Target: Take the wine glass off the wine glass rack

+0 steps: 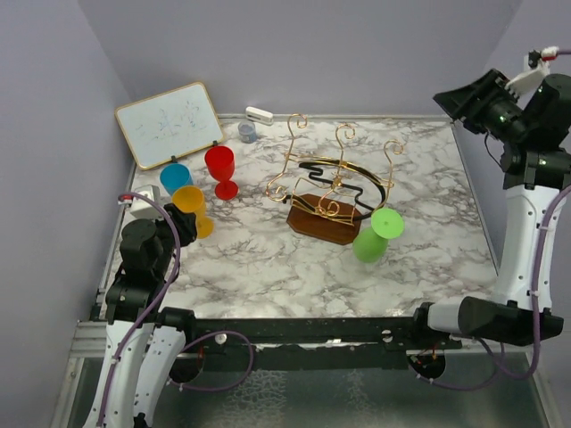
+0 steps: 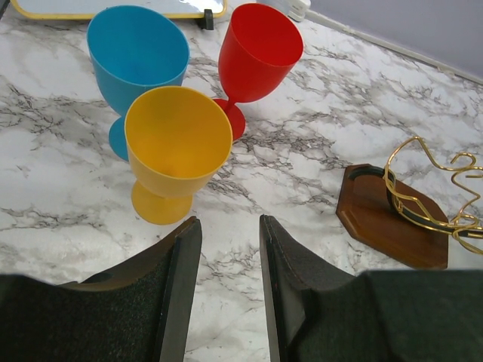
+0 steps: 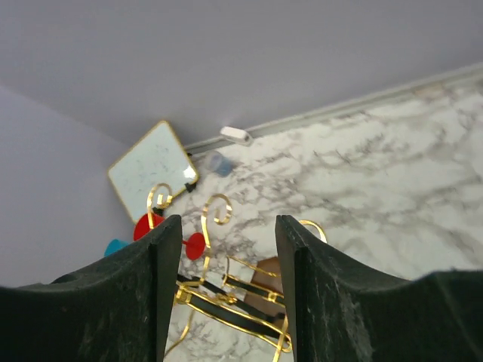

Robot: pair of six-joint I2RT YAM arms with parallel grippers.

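- A whiteboard leans at the far left corner of the marble table.
- The left gripper is well above the table on the near left. Its jaws are parted and nothing is between them. They point at the yellow glass.
- Three glasses stand upright close together on the left. The blue glass is just behind the yellow one, and the red glass is to their right.
- A small grey-blue cup and a white block are at the far edge.
- The rack stands in the middle of the table on its wooden base.
- The green wine glass is at the near right side of the rack. It is tilted, foot up and bowl down, with its foot next to the black ring.
- The right gripper is high on the far right, well apart from the rack. Its jaws are spread and empty.
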